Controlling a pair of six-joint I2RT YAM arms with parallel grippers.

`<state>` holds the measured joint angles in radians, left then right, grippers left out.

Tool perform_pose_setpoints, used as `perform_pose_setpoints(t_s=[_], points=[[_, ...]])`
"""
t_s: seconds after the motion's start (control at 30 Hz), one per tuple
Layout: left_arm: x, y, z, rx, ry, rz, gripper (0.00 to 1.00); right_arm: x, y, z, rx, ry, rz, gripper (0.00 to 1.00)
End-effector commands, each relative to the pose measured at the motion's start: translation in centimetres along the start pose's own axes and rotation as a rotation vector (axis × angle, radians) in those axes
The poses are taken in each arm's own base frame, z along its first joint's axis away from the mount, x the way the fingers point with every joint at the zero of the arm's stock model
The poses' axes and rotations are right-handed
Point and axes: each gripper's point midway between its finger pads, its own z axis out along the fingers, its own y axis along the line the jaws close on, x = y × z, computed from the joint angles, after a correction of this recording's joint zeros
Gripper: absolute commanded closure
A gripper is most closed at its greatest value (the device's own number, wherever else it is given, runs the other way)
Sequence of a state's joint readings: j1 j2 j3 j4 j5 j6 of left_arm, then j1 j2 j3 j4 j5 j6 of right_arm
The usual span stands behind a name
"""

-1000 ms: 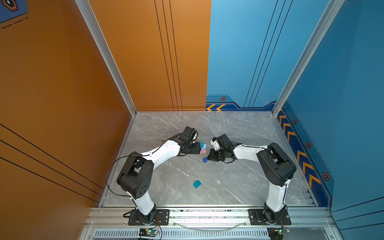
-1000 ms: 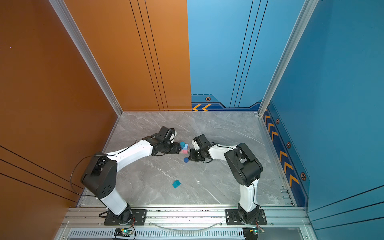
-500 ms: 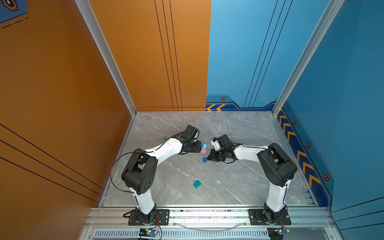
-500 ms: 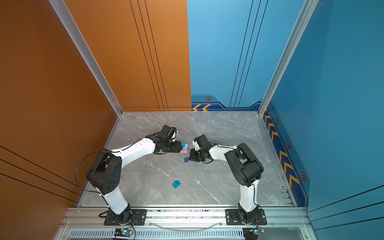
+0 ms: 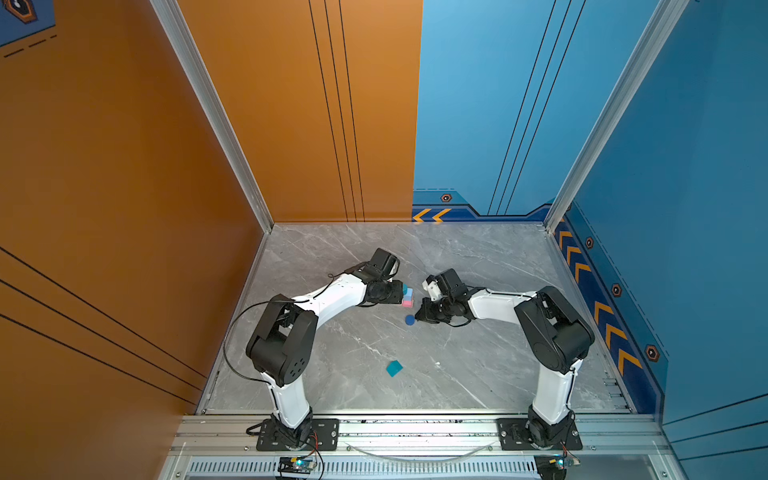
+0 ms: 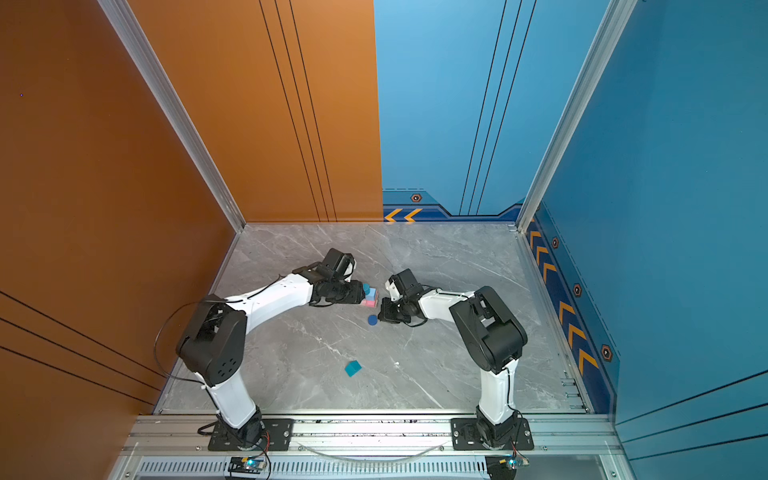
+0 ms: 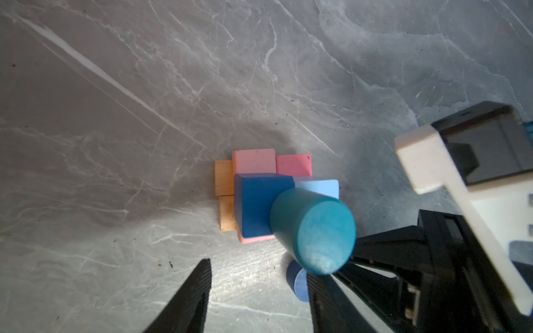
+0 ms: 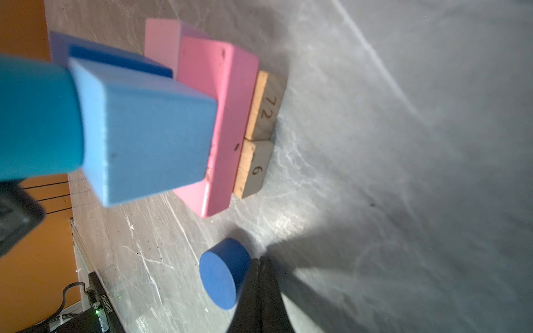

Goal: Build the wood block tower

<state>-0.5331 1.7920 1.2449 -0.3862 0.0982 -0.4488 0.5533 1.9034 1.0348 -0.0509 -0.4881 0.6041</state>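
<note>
- While you are watching from above, the wood block tower [image 5: 408, 296] is standing on the grey table [image 5: 478, 374] between your two grippers.
- Two tan bars [image 7: 223, 178] are lying side by side at its base. Two pink bars [image 7: 253, 161] are lying across them.
- The dark-blue cube [image 7: 256, 201] and the light-blue cube [image 7: 320, 186] are sitting next to each other on the pink layer.
- The teal cylinder [image 7: 317, 230] is standing upright on the cubes, forming the top of the stack.
- Your left gripper [image 7: 258, 268] is hanging just beside the tower with its jaws spread and bare table showing between them. Whether a finger is touching the teal cylinder, I cannot tell.
- Your right gripper [image 8: 259, 261] is reaching low over the table on the tower's other side. Its fingers are pressing flat together and clasping nothing.
- The dark-blue cylinder [image 8: 222, 271] is sitting on its flat end just beside those closed fingertips. It is near the tower's foot but apart from it.
- The teal cube [image 5: 394, 368] is sitting alone, well apart from the tower, on the side nearer the arm bases.
</note>
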Motion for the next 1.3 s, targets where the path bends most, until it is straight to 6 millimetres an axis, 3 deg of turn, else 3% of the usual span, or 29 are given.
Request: perform_pose_setpoints(t_s=[0.0, 0.8, 1.1, 1.27], points=[[-0.4, 0.8, 0.1, -0.028, 0.007, 0.004, 0.44, 1.3, -1.7, 0.0, 0.052, 0.036, 0.046, 1.0], [-0.3, 0.6, -0.1, -0.01, 0.013, 0.002, 0.44, 1.4, -1.8, 0.0, 0.05, 0.041, 0.053, 1.0], [0.4, -0.3, -3.3, 0.004, -0.04, 0.029, 0.44, 1.4, -1.7, -0.8, 0.05, 0.026, 0.052, 1.0], [1.8, -1.1, -5.5, 0.017, -0.056, 0.045, 0.44, 1.4, -1.9, -1.6, 0.057, 0.005, 0.054, 1.0]])
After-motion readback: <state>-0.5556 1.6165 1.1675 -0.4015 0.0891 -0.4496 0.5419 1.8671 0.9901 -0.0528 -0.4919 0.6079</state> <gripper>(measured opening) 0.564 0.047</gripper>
